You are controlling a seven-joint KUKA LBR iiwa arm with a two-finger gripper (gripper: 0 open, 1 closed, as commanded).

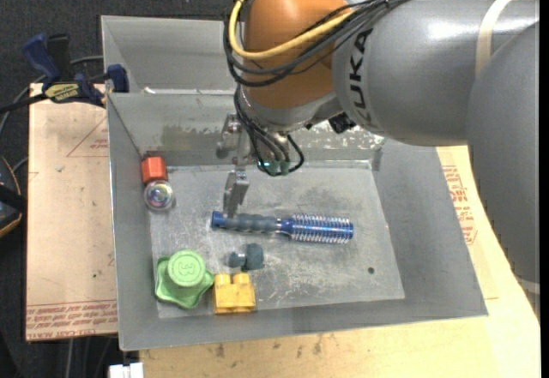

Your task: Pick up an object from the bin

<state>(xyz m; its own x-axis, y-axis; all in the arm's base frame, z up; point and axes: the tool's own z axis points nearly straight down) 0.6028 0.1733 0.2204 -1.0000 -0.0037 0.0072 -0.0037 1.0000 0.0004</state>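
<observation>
My gripper (235,195) hangs below the arm's orange cover, in the back middle of the bin. It is just above and behind the handle end of a blue brush (283,225), which lies flat across the bin's middle with its bristled head to the right. Nothing shows in the gripper. A small dark grey piece (246,258) lies just in front of the brush handle.
A yellow block (233,292) and a green round-capped piece (183,278) lie at the front left. An orange and silver cylinder (154,183) rests against the left wall. The arm and its cover hide the bin's back right.
</observation>
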